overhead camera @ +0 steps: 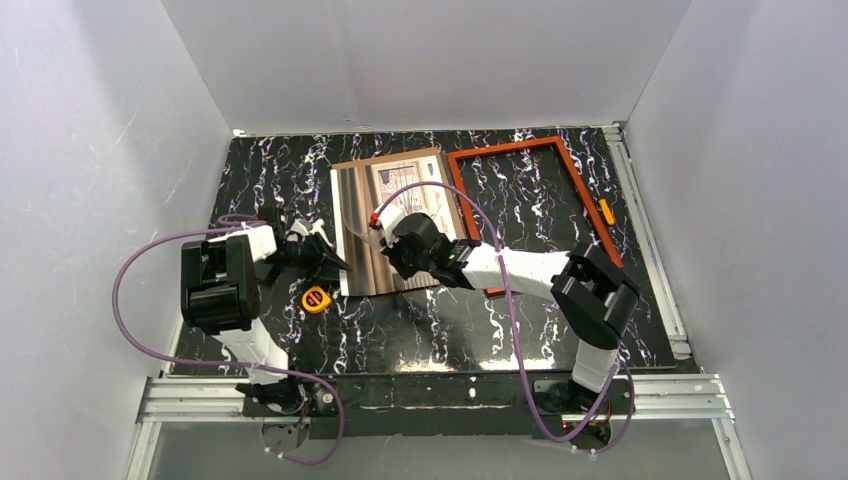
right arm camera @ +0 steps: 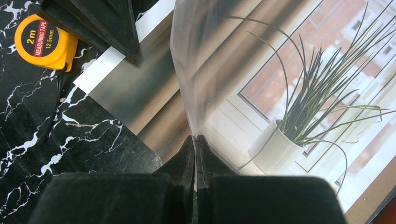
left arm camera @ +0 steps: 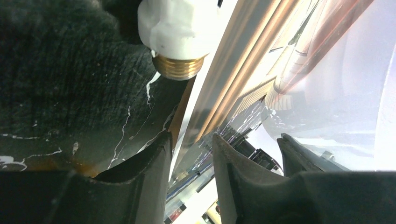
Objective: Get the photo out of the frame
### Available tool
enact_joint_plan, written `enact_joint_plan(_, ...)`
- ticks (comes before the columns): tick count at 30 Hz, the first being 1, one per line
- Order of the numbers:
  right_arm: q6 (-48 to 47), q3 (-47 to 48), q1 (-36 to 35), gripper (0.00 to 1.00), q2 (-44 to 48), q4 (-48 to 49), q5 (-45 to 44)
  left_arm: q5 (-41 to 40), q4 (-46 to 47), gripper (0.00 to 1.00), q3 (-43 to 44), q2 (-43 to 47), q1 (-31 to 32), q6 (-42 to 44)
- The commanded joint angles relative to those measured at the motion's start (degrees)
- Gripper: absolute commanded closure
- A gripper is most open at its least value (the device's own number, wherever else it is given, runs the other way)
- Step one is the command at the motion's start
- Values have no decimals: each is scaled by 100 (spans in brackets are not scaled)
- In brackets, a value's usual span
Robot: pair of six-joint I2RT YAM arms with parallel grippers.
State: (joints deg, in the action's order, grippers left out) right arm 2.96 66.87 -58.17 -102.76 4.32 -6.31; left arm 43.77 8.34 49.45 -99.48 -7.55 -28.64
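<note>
The photo lies flat at the middle of the black marble table, showing brown curtains and a potted plant. The red-brown frame lies hollow on the table just to its right. My right gripper is over the photo and is shut on a clear plastic sheet, which curls up off the print. My left gripper is at the photo's near left edge. Its jaws stand apart astride that edge. Its fingers also show in the right wrist view.
A yellow tape measure lies on the table beside the photo's near left corner, close to my left gripper, and shows in the right wrist view. A small orange object lies right of the frame. White walls enclose the table.
</note>
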Motion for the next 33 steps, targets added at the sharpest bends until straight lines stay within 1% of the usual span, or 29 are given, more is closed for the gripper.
enact_joint_plan(1,152,262,16,99,-134,-55,97,235,-510,66,-92,-234,-14,-161)
enact_joint_plan(7,169,314,16,99,-181,-95,116,186,-508,78,-74,-279,76,-155)
enact_joint_plan(10,170,334,21,99,-182,-121,121,126,-526,79,-65,-299,134,-130)
enact_joint_plan(12,174,344,14,99,-191,-129,115,87,-550,82,-54,-334,166,-103)
enact_joint_plan(14,178,376,16,99,-207,-147,129,7,-594,87,-50,-338,188,-91)
enact_joint_plan(17,202,417,17,99,-227,-199,147,-183,-689,100,-60,-183,208,2)
enact_joint_plan(21,210,488,-5,99,-253,-365,43,-588,-1380,100,95,174,247,234)
enact_joint_plan(23,161,498,-11,99,-251,-395,-28,-890,-1919,100,240,335,261,255)
enact_joint_plan(26,41,608,-11,99,-324,-546,-102,-1157,-2422,100,378,734,299,272)
enact_joint_plan(30,-134,678,-17,99,-395,-629,-145,-1407,-3285,100,723,1095,315,332)
enact_joint_plan(33,-244,687,-10,99,-444,-623,-169,-1517,-3746,100,1002,1337,310,425)
